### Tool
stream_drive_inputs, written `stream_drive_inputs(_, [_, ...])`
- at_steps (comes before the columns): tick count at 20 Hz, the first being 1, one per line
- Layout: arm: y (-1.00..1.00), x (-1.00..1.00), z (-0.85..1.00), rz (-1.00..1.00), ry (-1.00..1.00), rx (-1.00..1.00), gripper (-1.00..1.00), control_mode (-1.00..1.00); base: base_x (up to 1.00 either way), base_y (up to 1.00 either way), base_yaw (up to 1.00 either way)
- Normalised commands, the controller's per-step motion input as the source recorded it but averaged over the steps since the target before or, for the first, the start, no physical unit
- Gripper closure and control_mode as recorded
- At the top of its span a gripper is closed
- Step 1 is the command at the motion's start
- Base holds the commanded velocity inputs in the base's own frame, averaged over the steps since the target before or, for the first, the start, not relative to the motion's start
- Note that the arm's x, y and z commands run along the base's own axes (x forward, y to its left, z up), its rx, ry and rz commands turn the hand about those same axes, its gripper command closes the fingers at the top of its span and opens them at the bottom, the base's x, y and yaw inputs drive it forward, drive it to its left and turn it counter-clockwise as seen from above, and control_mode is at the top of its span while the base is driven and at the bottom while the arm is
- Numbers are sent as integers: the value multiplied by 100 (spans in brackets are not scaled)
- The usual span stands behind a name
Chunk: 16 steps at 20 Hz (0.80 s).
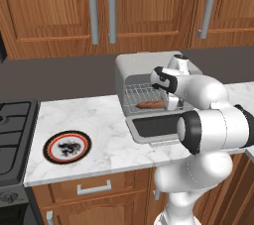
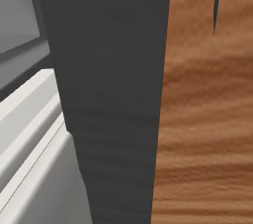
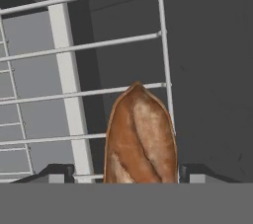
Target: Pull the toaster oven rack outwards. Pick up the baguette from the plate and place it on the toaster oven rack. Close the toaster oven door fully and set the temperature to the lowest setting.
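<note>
The toaster oven (image 1: 149,63) has a smooth, matt light-grey metal shell; its rack (image 1: 141,95) is thin bright wire, silvery and slightly shiny in the hand view. The baguette (image 3: 141,136) shows a golden-brown crust — glossy along the ridges, rougher and paler in the slashes. The counter (image 1: 99,120) is polished white marble with faint grey veins. The cabinets (image 1: 49,11) are warm, grained wood with satin grey metal handles (image 1: 93,11). The plate (image 1: 67,146) looks glazed — smooth ceramic
</note>
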Motion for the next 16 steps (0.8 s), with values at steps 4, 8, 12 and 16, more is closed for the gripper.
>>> stream_drive_inputs(4, [0,0,0,0,0,0,-100,-100,0,0,0])
stream_drive_inputs(8, [0,0,0,0,0,0,-100,-100,0,0,0])
stream_drive_inputs(12, [0,-7,2,0,0,0,-100,-100,0,0,0])
stream_drive_inputs(16, [-4,-48,23,0,0,0,-100,-100,0,0,0])
